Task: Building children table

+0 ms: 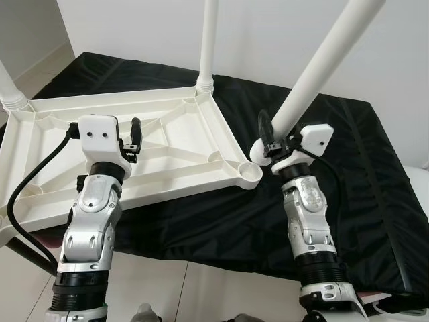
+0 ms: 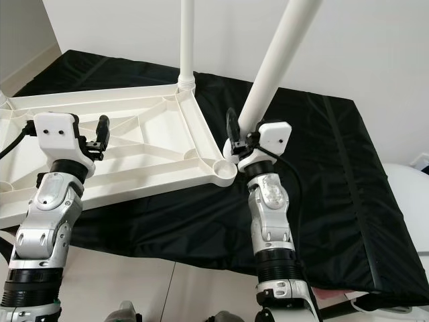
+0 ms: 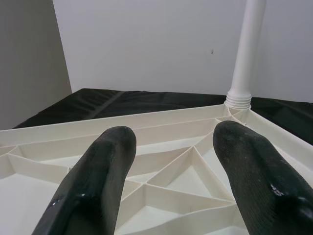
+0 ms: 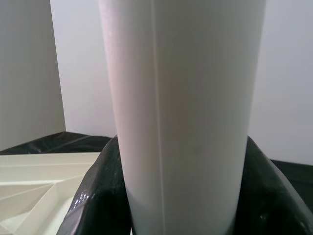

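Right hand (image 1: 271,139) grips a white leg (image 1: 320,62) — beside the tabletop's (image 1: 181,151) corner socket.

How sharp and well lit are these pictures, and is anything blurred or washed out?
Eye views: evenly lit and sharp, the tabletop casting a soft shadow on the black cloth. Left wrist view: the fingers are close and slightly soft, the far leg clear. Right wrist view: the held leg is so close that it is pale and nearly featureless.
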`<state>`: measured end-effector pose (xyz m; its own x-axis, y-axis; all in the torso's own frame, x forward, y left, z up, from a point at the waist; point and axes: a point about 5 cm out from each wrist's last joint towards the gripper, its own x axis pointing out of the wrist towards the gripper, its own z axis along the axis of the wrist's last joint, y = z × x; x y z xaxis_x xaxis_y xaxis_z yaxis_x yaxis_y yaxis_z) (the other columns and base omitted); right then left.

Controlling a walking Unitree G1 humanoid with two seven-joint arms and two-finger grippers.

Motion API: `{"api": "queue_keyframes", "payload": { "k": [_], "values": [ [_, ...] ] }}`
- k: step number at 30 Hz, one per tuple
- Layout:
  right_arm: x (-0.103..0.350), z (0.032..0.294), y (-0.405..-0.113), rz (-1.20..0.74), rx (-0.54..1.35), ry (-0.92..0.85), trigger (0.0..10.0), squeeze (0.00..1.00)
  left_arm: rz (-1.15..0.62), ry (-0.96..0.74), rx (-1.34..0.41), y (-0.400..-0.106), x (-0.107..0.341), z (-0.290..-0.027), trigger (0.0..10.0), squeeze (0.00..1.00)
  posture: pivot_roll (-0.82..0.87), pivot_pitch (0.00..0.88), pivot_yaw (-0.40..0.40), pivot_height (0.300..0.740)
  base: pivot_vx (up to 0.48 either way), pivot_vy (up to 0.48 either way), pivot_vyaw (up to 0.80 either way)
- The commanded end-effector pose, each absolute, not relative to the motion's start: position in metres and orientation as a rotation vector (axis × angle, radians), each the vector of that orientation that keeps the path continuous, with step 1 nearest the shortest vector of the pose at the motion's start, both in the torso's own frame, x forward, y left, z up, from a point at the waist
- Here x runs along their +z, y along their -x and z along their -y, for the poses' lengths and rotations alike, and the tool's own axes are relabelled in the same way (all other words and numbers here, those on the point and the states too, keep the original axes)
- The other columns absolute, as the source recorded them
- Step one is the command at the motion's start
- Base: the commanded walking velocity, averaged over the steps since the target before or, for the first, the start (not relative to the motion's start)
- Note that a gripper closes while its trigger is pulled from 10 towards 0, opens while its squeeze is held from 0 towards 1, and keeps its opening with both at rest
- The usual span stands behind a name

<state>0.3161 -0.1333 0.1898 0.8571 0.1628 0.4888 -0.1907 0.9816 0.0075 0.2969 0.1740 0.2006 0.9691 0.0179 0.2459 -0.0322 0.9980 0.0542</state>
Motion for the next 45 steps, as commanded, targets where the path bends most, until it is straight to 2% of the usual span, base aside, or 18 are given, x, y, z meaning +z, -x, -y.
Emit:
{"api": "queue_keyframes", "payload": {
  "k": [1,8,13,22,45],
  "values": [
    [0.186,0.132,-0.312,0.501,0.174,-0.052,10.0,0.0,0.271,-0.066,0.086,-0.292,0.201,-0.172,10.0,0.0,0.04,0.0,-0.056,0.74,0.0,0.0,0.0],
    [0.173,0.133,-0.31,0.456,0.157,-0.058,10.0,0.0,0.273,-0.03,0.075,-0.291,0.195,-0.169,10.0,0.0,0.04,0.0,-0.059,0.74,0.0,0.0,0.0],
    [0.173,0.134,-0.307,0.444,0.143,-0.067,10.0,0.0,0.304,-0.11,0.068,-0.288,0.197,-0.167,10.0,0.0,0.04,0.0,-0.062,0.74,0.0,0.0,0.0],
    [0.175,0.137,-0.308,0.448,0.128,-0.05,10.0,0.0,0.327,-0.105,0.072,-0.286,0.199,-0.169,10.0,0.0,0.04,0.0,-0.06,0.74,0.0,0.0,0.0],
    [0.169,0.141,-0.304,0.421,0.137,-0.016,10.0,0.0,0.271,-0.147,0.069,-0.276,0.181,-0.171,10.0,0.0,0.03,0.0,-0.064,0.74,0.0,0.0,0.0]
  ]
}}
